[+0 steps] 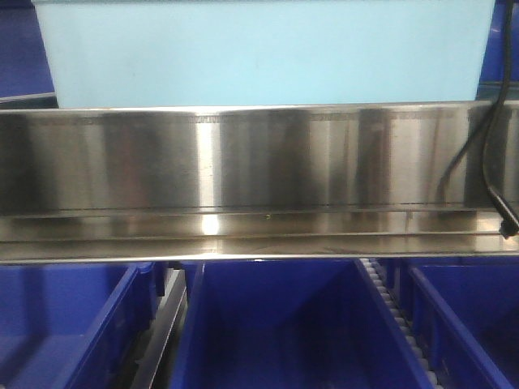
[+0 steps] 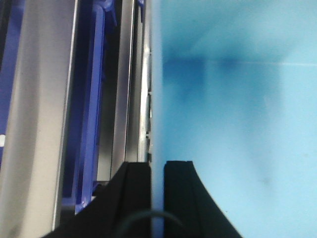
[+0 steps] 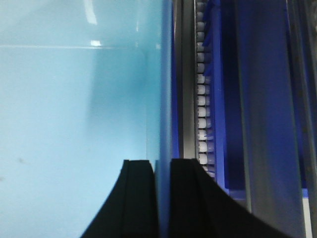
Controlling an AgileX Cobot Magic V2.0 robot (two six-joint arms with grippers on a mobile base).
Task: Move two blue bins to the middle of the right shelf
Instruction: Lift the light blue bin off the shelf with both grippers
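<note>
Exterior front-facing view: one large pale light-blue plastic bin with smooth plain walls, filling the upper frame. Its lower edge is seen directly above the wide, reflective brushed stainless-steel shelf rail; whether the base rests on that level or is held just over it cannot be told. A second pale bin is not in view.

Below the rail: three dark blue plastic bins, open-topped, side by side, with a white roller track between the middle and right ones. A black cable hangs across the rail at the far right.

Left wrist-mounted view: left gripper clamped on the pale bin's left wall, one black finger inside, one outside.

Right wrist-mounted view: right gripper clamped likewise on the right wall, with the roller track just beside it.

Step in hand, as judged: delivery of the first pale bin to the right shelf's middle level, carried between both arms.

Next move, as judged: the bin is to be eased over the rail's lip and set down level, both arms kept in step, before the walls are released. The cable is to be kept clear.
</note>
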